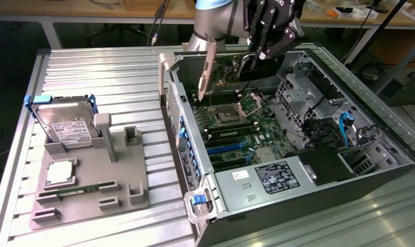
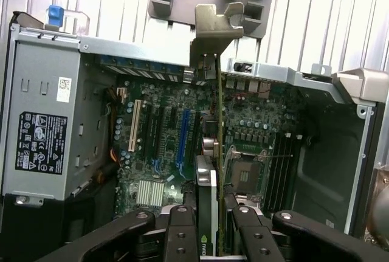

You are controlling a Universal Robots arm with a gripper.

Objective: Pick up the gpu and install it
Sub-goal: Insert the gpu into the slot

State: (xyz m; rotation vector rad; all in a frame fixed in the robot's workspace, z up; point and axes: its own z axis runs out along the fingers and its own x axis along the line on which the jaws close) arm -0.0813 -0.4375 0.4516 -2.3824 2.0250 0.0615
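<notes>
Green-and-black gpu (image 1: 252, 71): we see it hanging upright, edge down, over the motherboard (image 1: 243, 131) of the open computer case (image 1: 331, 201).
Silver bracket (image 2: 216, 26): this end of the card points toward the case's rear wall.
Gripper (image 1: 264, 51): its fingers (image 2: 182, 233) are clamped on the gpu, one set against each face.
Seating: the card's lower edge seems to sit above the slots, though we cannot be sure from these angles.
Outside the case: a hard drive (image 1: 65, 126) in a blue frame stands in a grey fixture (image 1: 90, 198) on the ribbed metal table (image 1: 104, 77), well apart, toward the exterior view's left.
</notes>
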